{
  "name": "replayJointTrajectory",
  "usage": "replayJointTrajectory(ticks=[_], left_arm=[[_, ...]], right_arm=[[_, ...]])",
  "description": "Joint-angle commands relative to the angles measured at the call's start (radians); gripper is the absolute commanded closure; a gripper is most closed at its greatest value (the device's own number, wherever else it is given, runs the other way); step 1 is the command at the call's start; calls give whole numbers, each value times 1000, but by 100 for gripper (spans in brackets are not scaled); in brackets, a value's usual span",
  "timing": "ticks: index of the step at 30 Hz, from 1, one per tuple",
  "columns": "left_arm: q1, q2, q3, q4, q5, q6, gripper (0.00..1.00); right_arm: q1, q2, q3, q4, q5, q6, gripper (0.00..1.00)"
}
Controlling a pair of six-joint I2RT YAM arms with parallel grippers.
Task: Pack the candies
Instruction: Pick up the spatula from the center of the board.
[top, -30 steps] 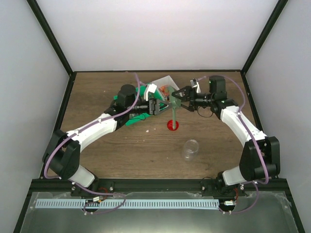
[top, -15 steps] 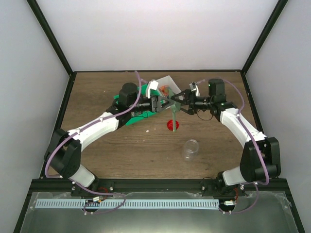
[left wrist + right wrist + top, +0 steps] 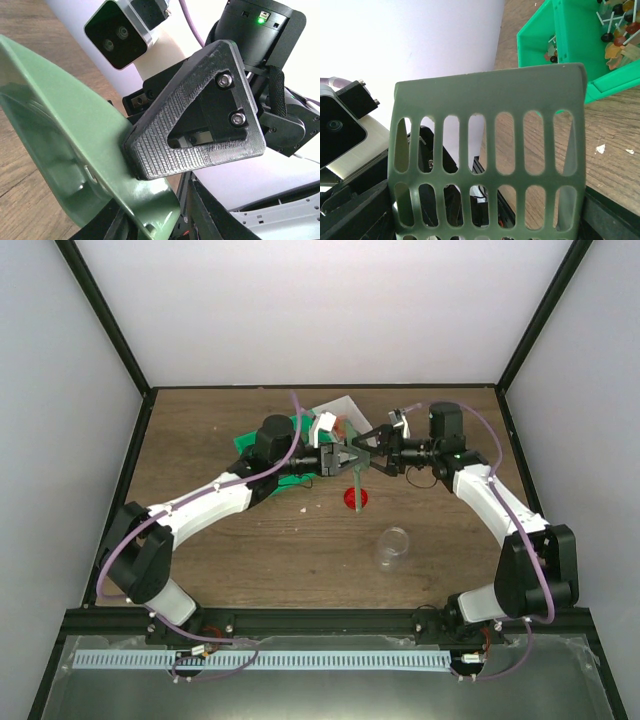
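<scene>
Nearest, the jar (image 3: 392, 547) stands open on the table (image 3: 200, 540), with the red lid (image 3: 355, 499) lying flat just beyond it. Above the lid, the right gripper (image 3: 372, 457) clamps the scoop (image 3: 357, 468) between wide jaws, handle hanging down. The left gripper (image 3: 338, 458) has moved in from the left, its jaws narrowing at the scoop's other side; I cannot tell whether it pinches. The candies (image 3: 615, 30) lie in the green bin (image 3: 535, 47) behind.

The slotted scoop (image 3: 490, 95) is dull sage green, the bin (image 3: 572, 45) a brighter green, its candies (image 3: 619, 39) orange, brown and dark. The lid (image 3: 355, 499) is red, the tabletop (image 3: 250, 550) brown wood-grain, the jar (image 3: 392, 547) clear.
</scene>
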Motion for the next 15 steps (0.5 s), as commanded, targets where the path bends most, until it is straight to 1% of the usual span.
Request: replayJointTrajectory(ticks=[1,5,8,12,15], left_arm=[[-7,-22,17,34,-13,-8,73],[-6,-38,9,42,-26,-20,83],[-6,-40,5,56,-22,-29,87],[-6,-39,2,68,-25,-49,96],[-6,-37,4,76,-29,-60,96]], right_arm=[[8,-25,-13,37,-27,15,25],[8,-27,-26,42,-28,18,25],[8,-30,-33,43,-27,18,25],[8,-34,-43,41,-21,20,25],[7,-41,-46,30,12,21,23]])
